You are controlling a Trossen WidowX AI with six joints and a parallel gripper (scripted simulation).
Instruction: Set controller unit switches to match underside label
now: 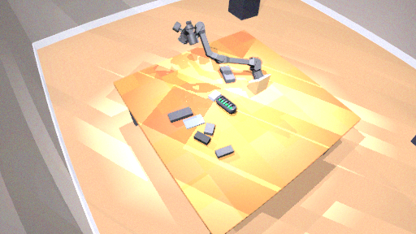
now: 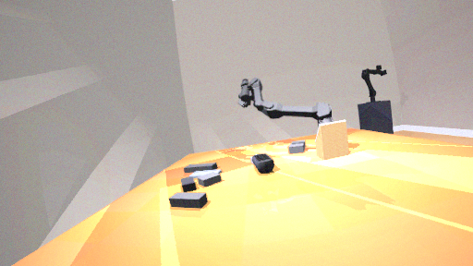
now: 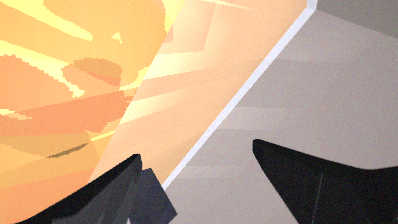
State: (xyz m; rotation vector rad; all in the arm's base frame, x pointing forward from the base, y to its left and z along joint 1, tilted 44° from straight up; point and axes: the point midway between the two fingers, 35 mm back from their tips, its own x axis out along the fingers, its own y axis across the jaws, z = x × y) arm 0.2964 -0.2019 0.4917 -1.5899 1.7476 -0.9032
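The dark controller unit (image 1: 226,104) (image 2: 262,163) lies on the bench (image 1: 284,162) (image 2: 323,222) with its switch side up. A row of green switch ends shows on its top in the top view; the numbers and each switch's exact tilt are too small to read. The label on its underside is hidden. My gripper (image 3: 198,151) (image 2: 243,102) is open and empty, its two black fingers wide apart in the wrist view. It is raised high above the bench, off to the back left of the unit, not touching it. The unit is out of the wrist view.
A pale block (image 1: 214,95) lies against the unit's end. A grey module (image 1: 227,74) (image 2: 297,147) and an upright cream block (image 1: 258,84) (image 2: 333,139) are near my base. A long dark block (image 1: 180,114), white plate (image 1: 194,121) and several smaller blocks lie on the unit's other side.
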